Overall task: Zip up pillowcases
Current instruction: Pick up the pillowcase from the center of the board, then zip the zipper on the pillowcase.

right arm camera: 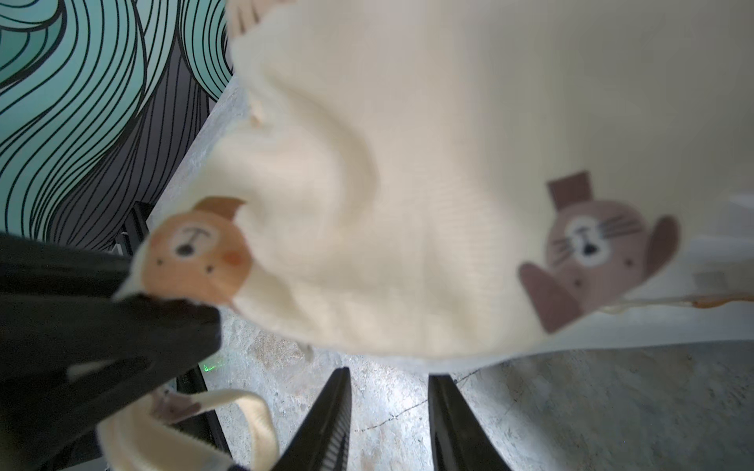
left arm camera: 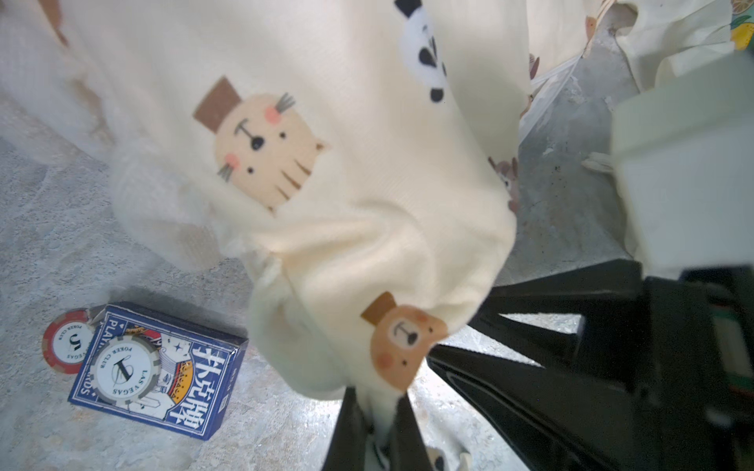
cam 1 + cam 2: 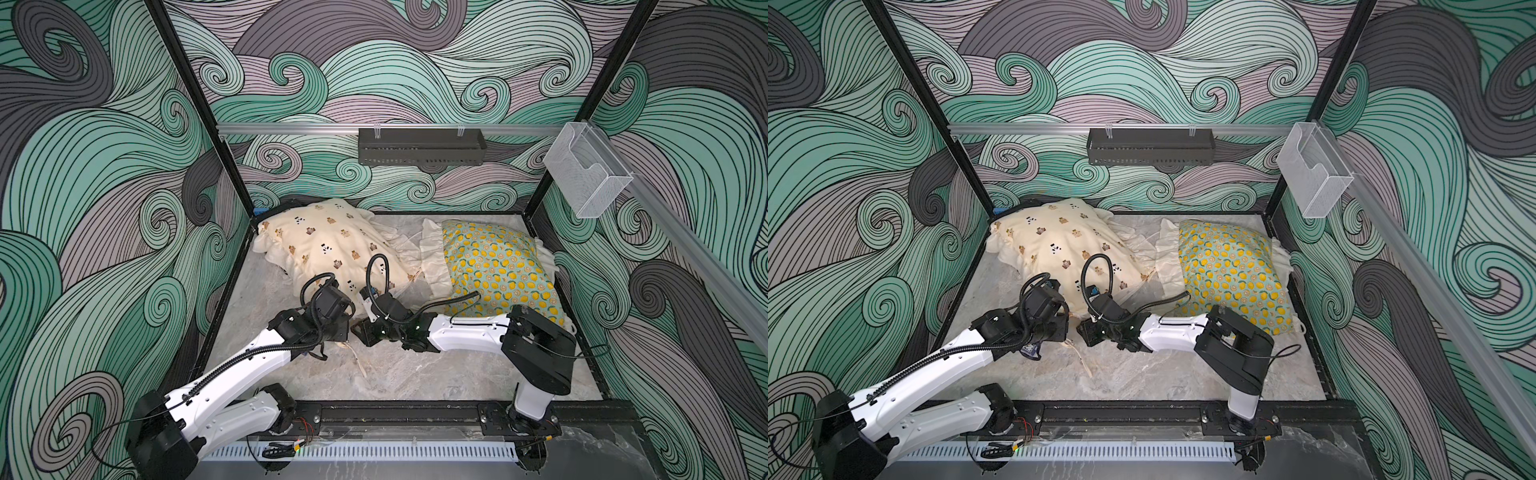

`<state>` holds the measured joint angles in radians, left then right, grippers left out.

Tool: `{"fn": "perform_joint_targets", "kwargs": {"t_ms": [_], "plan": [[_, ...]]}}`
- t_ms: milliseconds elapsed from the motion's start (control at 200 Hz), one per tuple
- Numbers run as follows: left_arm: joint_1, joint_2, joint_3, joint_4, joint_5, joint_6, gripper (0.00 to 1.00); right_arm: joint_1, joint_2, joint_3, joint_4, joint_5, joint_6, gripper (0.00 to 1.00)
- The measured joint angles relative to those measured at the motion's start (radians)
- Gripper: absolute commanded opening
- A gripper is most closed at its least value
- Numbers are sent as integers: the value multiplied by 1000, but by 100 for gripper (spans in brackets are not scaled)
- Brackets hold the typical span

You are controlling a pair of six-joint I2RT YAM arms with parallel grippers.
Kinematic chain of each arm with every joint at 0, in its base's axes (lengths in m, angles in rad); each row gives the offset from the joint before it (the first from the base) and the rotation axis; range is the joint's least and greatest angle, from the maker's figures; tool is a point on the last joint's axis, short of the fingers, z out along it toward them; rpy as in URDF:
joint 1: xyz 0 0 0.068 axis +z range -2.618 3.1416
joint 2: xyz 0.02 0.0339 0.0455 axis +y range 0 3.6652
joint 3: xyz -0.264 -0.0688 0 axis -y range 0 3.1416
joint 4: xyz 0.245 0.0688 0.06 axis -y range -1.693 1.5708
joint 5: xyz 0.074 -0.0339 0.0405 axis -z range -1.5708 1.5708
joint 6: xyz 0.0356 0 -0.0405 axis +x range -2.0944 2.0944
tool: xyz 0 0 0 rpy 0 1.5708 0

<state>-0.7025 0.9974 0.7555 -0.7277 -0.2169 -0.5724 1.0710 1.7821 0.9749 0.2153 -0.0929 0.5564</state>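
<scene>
Left wrist view: the left gripper [image 2: 377, 412] pinches a corner of the cream bear pillowcase [image 2: 326, 163]; the right gripper [image 1: 389, 375] stands spread, empty, near it

swirling teal-grey wave walls [image 3: 415, 62] enclose a grey marble floor [image 3: 415, 374].

Top pair high, looking down; wrists close, sharing cream pillowcase [image 2: 347, 183].
</scene>
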Motion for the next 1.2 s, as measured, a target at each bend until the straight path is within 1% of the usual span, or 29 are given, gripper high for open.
{"fn": "perform_joint_targets", "kwargs": {"t_ms": [230, 480, 856, 1201], "plan": [[0, -1, 0, 3, -4, -3, 0, -14, 3, -5, 51, -16, -7, 42], [0, -1, 0, 5, -8, -4, 0, -31, 3, -7, 93, -26, -22, 42], [0, -9, 0, 6, -13, -4, 0, -37, 3, -7, 124, -53, -29, 36], [0, -14, 0, 6, -18, -4, 0, -37, 5, -7, 142, -68, -30, 34]]}}
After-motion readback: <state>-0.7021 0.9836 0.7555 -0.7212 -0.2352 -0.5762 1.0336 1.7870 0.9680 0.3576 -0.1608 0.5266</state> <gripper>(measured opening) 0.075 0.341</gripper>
